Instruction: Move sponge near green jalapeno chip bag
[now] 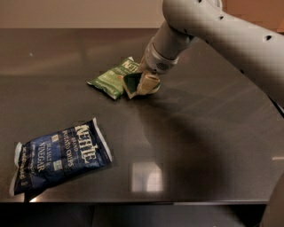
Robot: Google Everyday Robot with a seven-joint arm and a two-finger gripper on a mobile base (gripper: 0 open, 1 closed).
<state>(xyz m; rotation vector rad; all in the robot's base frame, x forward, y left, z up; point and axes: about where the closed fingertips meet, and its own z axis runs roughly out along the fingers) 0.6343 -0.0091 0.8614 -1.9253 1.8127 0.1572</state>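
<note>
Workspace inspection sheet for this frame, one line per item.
Surface: dark glossy table, glare patch near the front edge.
Job's things: sponge tilted, at the right edge of the green jalapeno chip bag.
Clutter: blue Kettle bag lying flat, front left of the view.
Grippers: gripper low over the table's middle, fingers opening at the sponge.
Cables: nothing seen.
Surroundings: pale wall behind the table.

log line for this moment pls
gripper: low over table, opening at sponge | sponge: tilted, beside green jalapeno chip bag | blue chip bag: front left | status: releasing
</note>
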